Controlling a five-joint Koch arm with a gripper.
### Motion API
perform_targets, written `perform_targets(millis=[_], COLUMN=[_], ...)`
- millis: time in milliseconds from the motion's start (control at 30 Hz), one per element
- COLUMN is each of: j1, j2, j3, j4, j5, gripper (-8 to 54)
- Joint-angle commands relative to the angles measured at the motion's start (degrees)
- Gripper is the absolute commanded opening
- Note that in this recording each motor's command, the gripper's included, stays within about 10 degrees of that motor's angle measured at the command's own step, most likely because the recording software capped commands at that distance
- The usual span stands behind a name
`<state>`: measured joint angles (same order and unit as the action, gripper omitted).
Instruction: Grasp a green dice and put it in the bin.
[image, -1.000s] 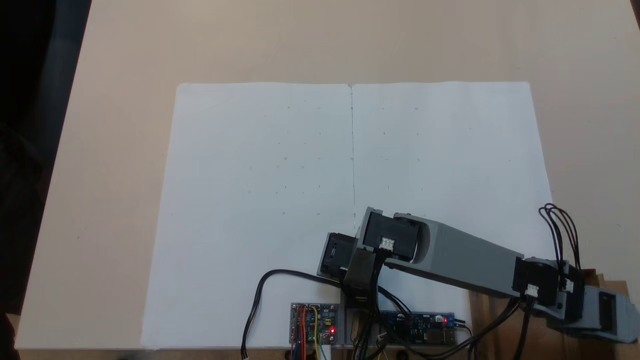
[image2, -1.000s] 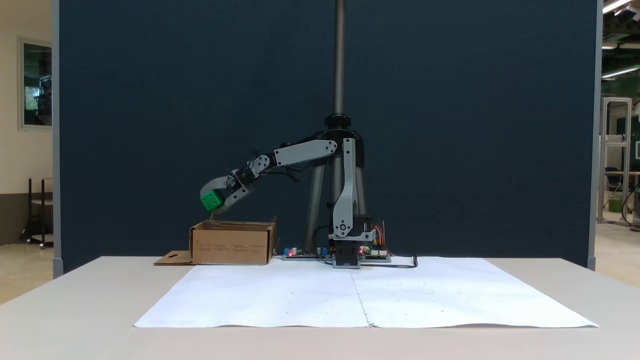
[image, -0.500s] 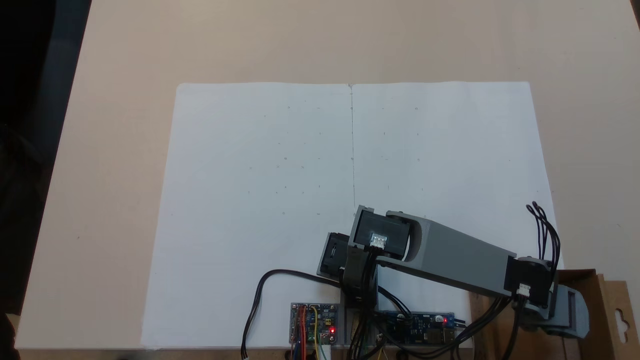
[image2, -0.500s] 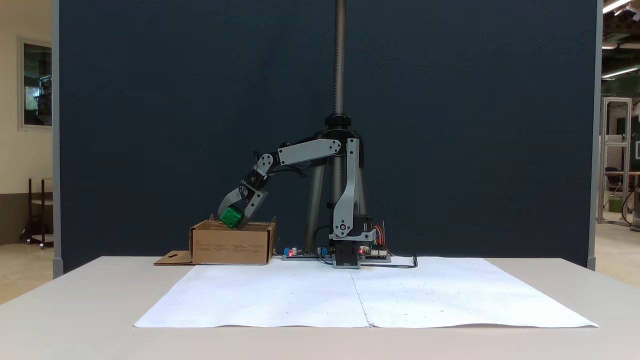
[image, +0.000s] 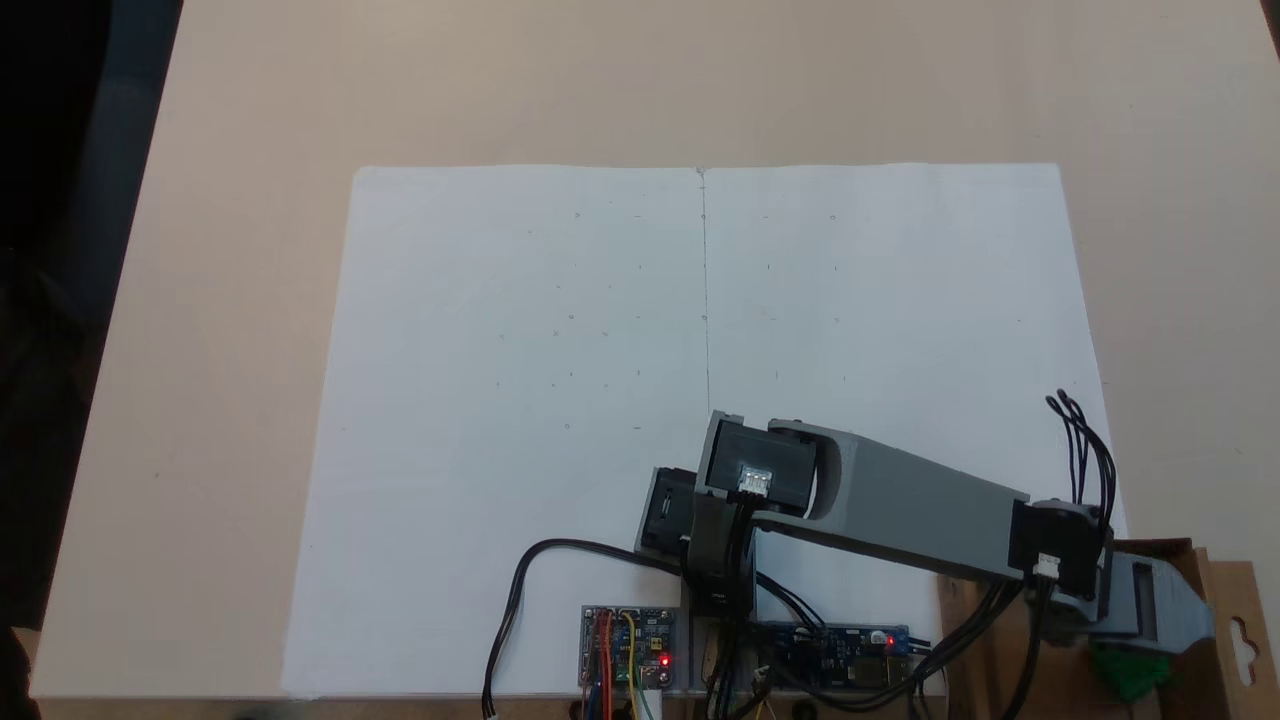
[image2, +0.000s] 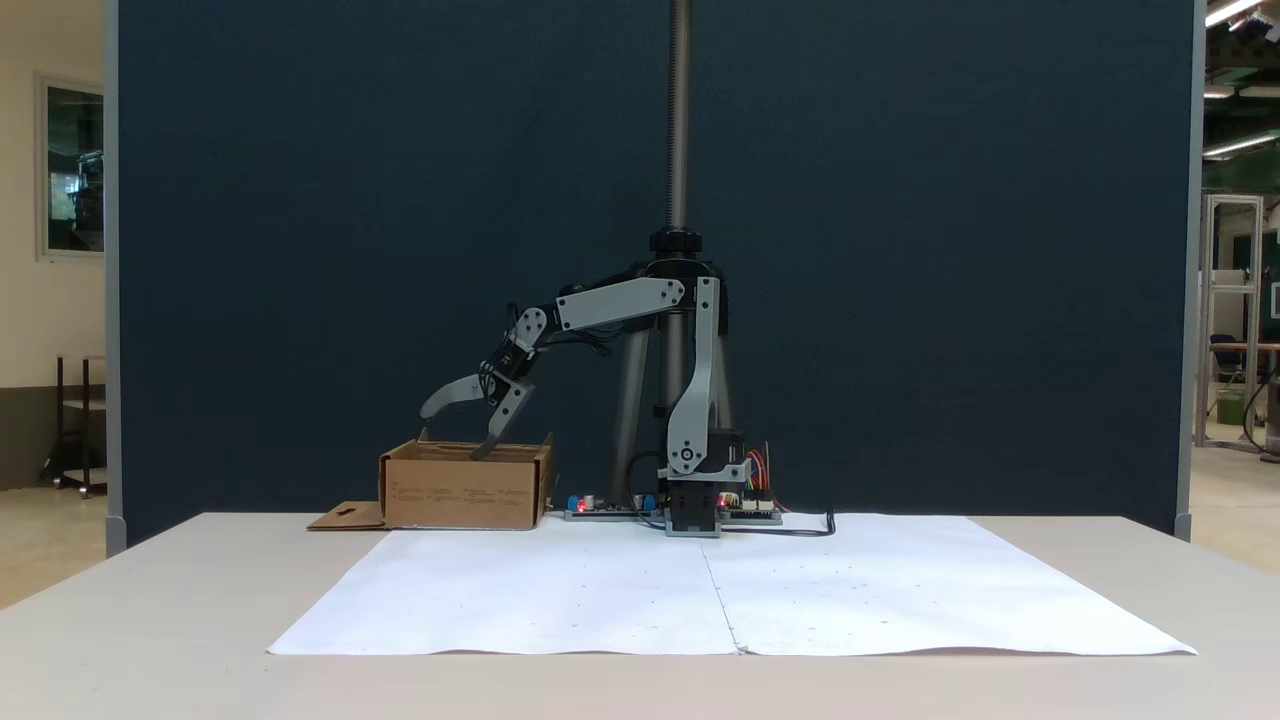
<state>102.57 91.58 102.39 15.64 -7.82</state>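
The gripper (image2: 455, 432) hangs partly open over the bin (image2: 464, 487), with the green dice (image: 1130, 672) lying inside. It looks light and rigid, best pinched across two flat faces.

Even, diffuse indoor light in both fixed views, shadows soft. White paper sheet (image: 560, 400) reads slightly washed out from above. Ceiling strip lights (image2: 1235, 12) glare at the top right (background only). Green dice (image: 1130, 672) smeared, soft-edged.

The green dice (image: 1132, 674) is lying inside the bin (image: 1222, 640), partly hidden under grey arm parts. The bin (image2: 465, 487), a brown open-topped cardboard box, is sitting upright, its hang-hole flap lying flat alongside.
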Motion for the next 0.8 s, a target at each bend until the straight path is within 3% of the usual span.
perform_targets(millis=[0, 433, 767], j1=[-1.05, -29.71, -60.91], j2=[4.13, 27.95, 33.93], j3=[-1.41, -1.41, -1.32], j4=[-2.37, -2.72, -2.72], j5=[-4.22, 7.73, 7.73], gripper=[44.4, 42.4, 43.5])
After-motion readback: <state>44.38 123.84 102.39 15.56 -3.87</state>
